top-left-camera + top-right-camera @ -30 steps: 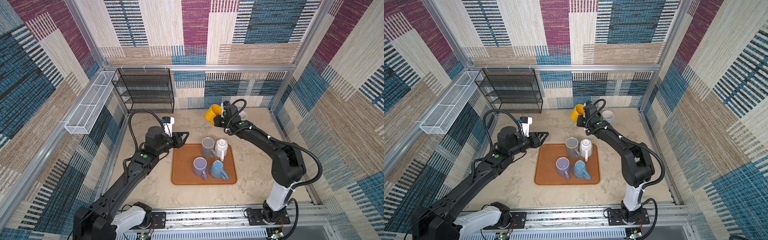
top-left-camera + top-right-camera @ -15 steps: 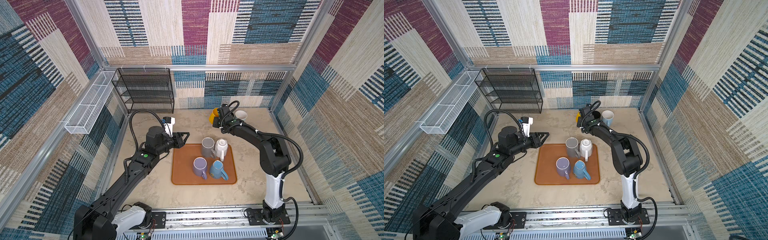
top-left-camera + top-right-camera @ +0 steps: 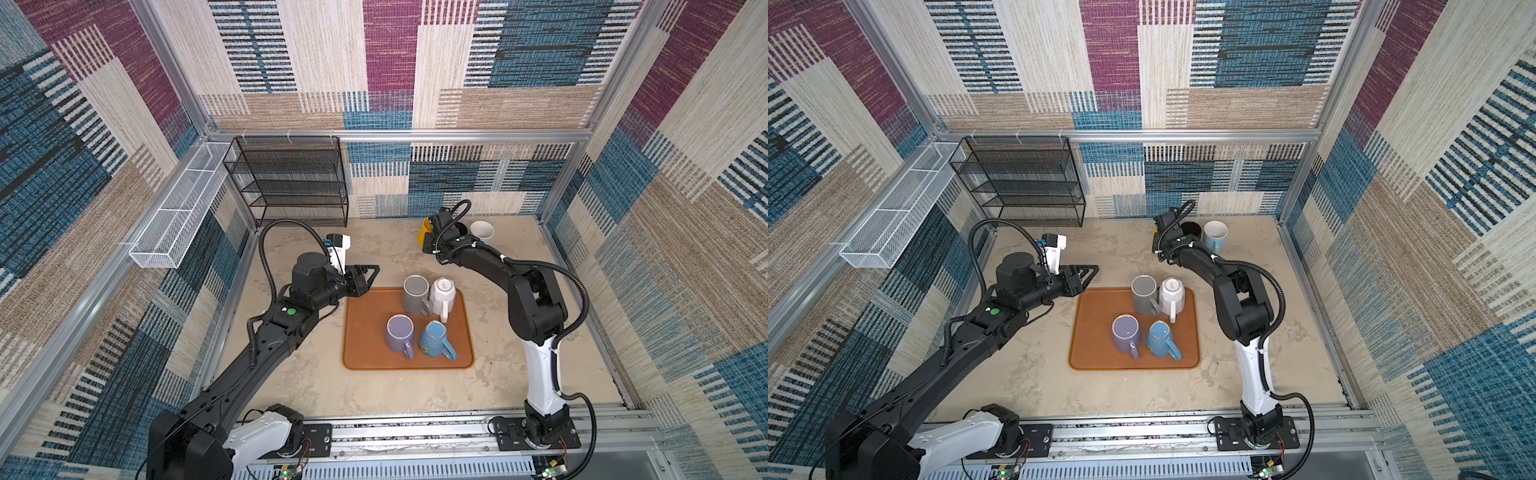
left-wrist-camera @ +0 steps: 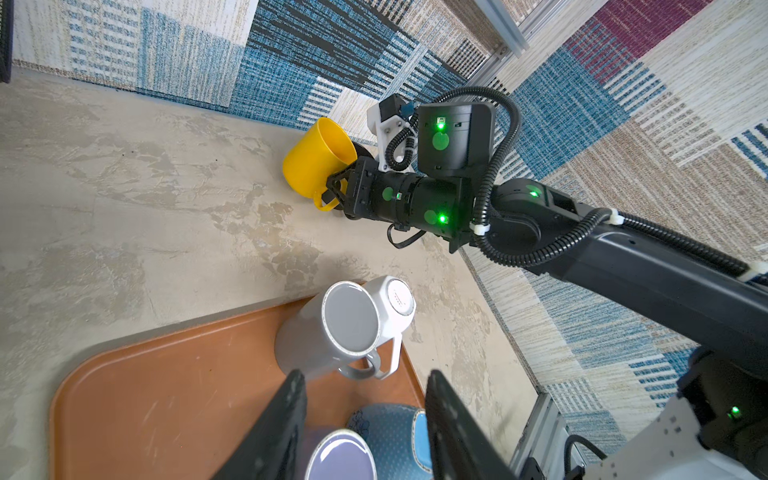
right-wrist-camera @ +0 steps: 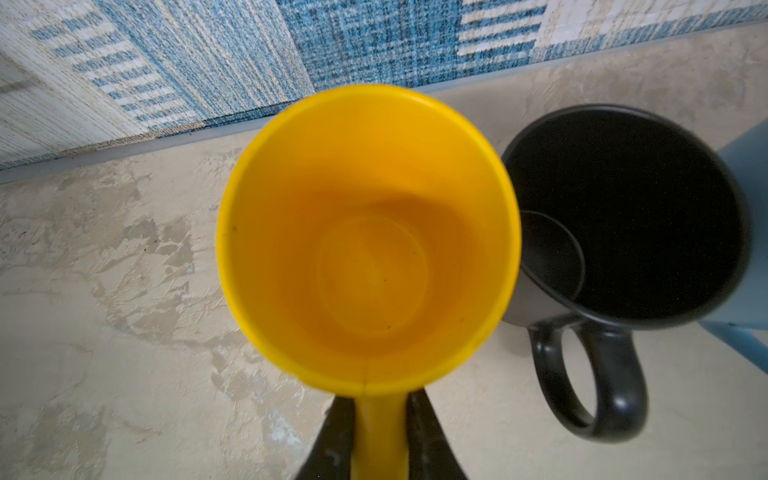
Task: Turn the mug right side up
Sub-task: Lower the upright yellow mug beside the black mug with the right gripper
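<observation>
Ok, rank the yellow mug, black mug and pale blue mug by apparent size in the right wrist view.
1. yellow mug (nearest the camera, so inflated)
2. black mug
3. pale blue mug (mostly out of frame)

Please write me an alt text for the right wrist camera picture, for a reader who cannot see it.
A yellow mug fills the view, open mouth toward the camera, its handle clamped in the right gripper. A black mug stands upright close beside it on the beige tabletop, a light blue mug partly visible beyond.
</observation>
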`<act>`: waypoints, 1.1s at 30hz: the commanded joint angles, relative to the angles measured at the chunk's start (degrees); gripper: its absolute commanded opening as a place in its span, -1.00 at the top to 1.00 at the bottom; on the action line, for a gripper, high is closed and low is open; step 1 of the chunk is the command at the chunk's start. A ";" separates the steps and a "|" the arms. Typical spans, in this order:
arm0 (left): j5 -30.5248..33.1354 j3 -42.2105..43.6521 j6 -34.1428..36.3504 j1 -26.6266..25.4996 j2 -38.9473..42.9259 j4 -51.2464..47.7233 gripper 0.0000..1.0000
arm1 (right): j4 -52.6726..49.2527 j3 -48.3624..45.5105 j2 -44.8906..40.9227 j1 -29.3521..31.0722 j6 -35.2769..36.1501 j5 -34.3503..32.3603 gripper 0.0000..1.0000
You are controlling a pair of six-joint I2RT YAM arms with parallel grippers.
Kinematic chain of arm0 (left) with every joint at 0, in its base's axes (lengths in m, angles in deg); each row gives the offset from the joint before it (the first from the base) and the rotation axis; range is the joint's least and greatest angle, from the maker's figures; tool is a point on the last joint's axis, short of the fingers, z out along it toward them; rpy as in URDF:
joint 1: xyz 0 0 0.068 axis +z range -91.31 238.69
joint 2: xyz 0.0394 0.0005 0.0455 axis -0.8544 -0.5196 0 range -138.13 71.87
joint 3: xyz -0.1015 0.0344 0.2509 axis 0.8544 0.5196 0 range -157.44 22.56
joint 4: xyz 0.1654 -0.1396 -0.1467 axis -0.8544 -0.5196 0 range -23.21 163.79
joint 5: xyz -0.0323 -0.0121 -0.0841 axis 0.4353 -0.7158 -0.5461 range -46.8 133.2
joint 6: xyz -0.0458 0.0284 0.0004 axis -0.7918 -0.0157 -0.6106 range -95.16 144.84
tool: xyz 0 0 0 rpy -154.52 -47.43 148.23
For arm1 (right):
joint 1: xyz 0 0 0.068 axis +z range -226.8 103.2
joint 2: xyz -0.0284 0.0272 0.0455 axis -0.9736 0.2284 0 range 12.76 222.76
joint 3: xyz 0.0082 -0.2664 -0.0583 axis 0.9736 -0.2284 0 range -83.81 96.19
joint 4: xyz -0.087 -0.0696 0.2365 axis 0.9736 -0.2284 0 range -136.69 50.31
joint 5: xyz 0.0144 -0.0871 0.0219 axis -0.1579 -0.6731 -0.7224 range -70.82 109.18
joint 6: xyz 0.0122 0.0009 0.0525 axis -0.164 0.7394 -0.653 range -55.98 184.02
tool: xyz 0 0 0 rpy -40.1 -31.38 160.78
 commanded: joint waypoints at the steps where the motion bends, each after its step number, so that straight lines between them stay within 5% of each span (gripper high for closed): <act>1: 0.19 -0.53 1.33 0.09 0.35 0.42 0.05 | 2.34 1.64 0.73 -0.01 0.56 -1.39 1.00; 33: -0.76 -0.57 2.08 0.05 0.37 1.41 0.09 | -5.13 9.15 7.60 1.56 -0.05 -7.39 1.00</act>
